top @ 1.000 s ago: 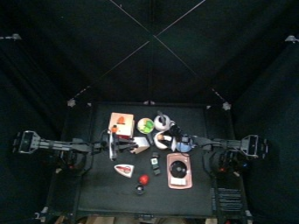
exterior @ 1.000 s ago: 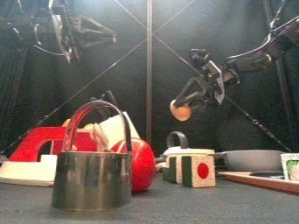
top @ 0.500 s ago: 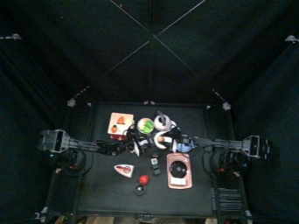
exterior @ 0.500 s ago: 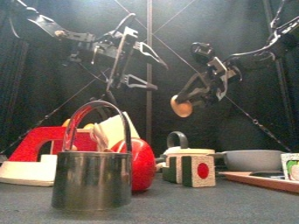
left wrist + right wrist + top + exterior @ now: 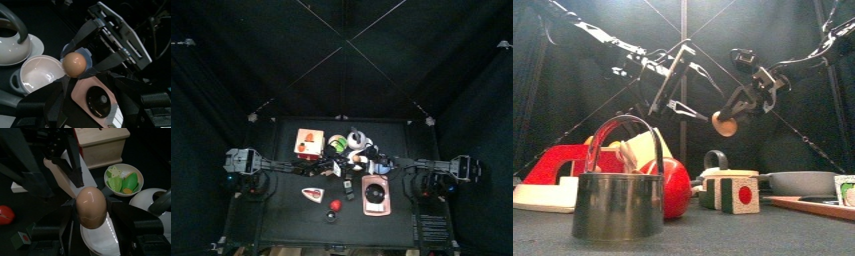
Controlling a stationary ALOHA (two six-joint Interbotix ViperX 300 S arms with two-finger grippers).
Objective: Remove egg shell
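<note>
Left arm has swung in to meet the egg.
My left gripper (image 5: 684,90), jaws wide open, now flanks the egg (image 5: 724,123) clamped in my right gripper (image 5: 90,215); peeling can start.

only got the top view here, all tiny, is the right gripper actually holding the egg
Observer: Yes. In the right wrist view the egg sits clamped between the right gripper jaws, held up in the air.
Operator: where's the left one
Observer: The left gripper hangs beside the egg in the front view, jaws wide open, not touching it.
Operator: anything under the egg
Observer: A white bowl lies below it in the right wrist view.
</note>
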